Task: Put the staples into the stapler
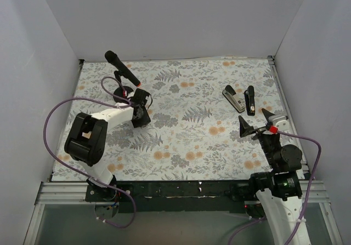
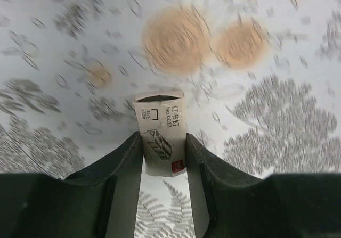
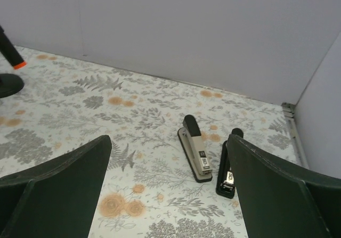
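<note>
My left gripper (image 1: 141,118) (image 2: 164,139) is shut on the small whitish staples box (image 2: 160,132), which has printed text, a staple drawing and a red mark. Both fingers press its sides, and it is hidden in the top view. The mat behind it is blurred. Two staplers lie at the right rear, a silver-grey one (image 1: 233,99) (image 3: 195,154) and a black one (image 1: 250,100) (image 3: 227,167), side by side with a gap between them. My right gripper (image 1: 253,119) (image 3: 168,142) is wide open and empty, in front of the staplers.
A black microphone (image 1: 122,67) on a round stand (image 1: 122,95) stands just behind my left gripper, and its base shows at the far left of the right wrist view (image 3: 8,83). White walls close in the floral mat (image 1: 186,141) on three sides.
</note>
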You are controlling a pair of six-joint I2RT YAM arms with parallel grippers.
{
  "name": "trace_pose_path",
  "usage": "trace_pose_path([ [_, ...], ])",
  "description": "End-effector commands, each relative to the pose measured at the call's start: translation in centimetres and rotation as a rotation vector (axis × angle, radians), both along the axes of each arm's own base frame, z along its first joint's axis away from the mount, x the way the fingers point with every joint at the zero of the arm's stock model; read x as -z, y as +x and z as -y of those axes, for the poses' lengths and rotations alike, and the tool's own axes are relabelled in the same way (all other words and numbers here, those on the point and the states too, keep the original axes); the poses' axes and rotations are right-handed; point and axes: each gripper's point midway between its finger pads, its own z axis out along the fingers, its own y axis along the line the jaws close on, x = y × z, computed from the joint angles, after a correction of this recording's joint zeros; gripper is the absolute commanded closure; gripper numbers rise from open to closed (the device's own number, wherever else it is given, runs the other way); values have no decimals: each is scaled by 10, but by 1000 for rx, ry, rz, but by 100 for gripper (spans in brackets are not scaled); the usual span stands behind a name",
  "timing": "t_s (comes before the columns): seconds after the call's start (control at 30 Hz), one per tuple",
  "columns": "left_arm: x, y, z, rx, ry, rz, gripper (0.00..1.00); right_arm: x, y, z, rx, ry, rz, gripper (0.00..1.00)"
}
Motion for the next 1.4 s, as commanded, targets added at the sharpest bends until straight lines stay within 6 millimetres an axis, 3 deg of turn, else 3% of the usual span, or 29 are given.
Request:
trace_pose_path([
  [0.0, 1, -41, 31, 121, -11, -49, 69, -13, -6, -30, -169, 56, -96, 2],
  [0.2, -6, -81, 66, 87, -96, -40, 69, 9, -3, -62, -332, 122, -312, 2],
  [0.37, -10, -108, 83, 40, -157, -30, 68, 50, -6, -94, -508, 177, -570, 2],
  [0.47, -12, -115, 95, 18, -194, -32, 60, 74, -15, -110, -620, 229, -669, 2],
  [0.5, -12, -117, 99, 15, -208, -38, 58, 74, -14, -114, -634, 271, -681, 2],
  [0.53, -14, -116, 104, 1, -230, -35, 55, 85, -16, -116, -644, 291, -713, 2],
  [0.57, -17, -117, 111, 8, -247, -32, 48, 88, -17, -117, -647, 307, -727, 2],
  [0.7, -25, -112, 136, 14, -328, -25, 36, 102, -18, -121, -618, 346, -767, 2],
  [0.93, -35, -94, 180, 35, -446, -7, 34, 126, -27, -135, -595, 393, -810, 2],
  [1.03, -39, -87, 187, 51, -445, 4, 34, 131, -29, -140, -591, 400, -825, 2],
  [1.17, -57, -84, 178, 88, -414, 65, 32, 134, -32, -150, -599, 384, -859, 2],
  [1.2, -71, -79, 168, 89, -393, 130, 31, 139, -32, -152, -594, 375, -885, 2],
  [1.27, -76, -80, 148, 154, -304, 180, 29, 137, -32, -158, -600, 354, -898, 2],
  [1.3, -93, -75, 136, 162, -272, 253, 27, 143, -31, -160, -595, 342, -923, 2],
  [1.37, -96, -77, 114, 241, -157, 295, 19, 139, -30, -168, -617, 315, -916, 2],
])
